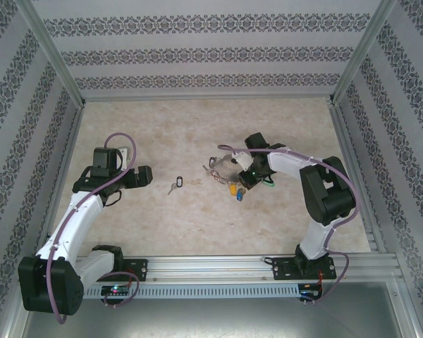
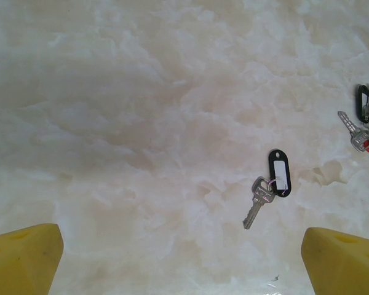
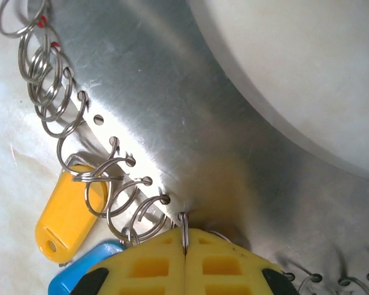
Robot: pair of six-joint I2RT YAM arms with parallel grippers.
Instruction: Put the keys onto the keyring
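Right hand [image 3: 184,255] clamped on keyring [image 3: 172,104], left hand [image 2: 183,255] wide open near black-tagged key [image 2: 259,200]

The table [image 1: 197,225] has a pale beige, marbled top. Near its middle a single small silver key [image 2: 256,203] lies flat, joined to a black tag [image 2: 279,173] with a white insert. Well apart from it, to the right, sits the keyring [image 1: 229,172], a broad silver metal band with holes along its edge and small wire rings [image 3: 49,92] hooked through them. A yellow tag [image 3: 64,215] and a blue tag [image 3: 80,279] rest beside it on the surface.
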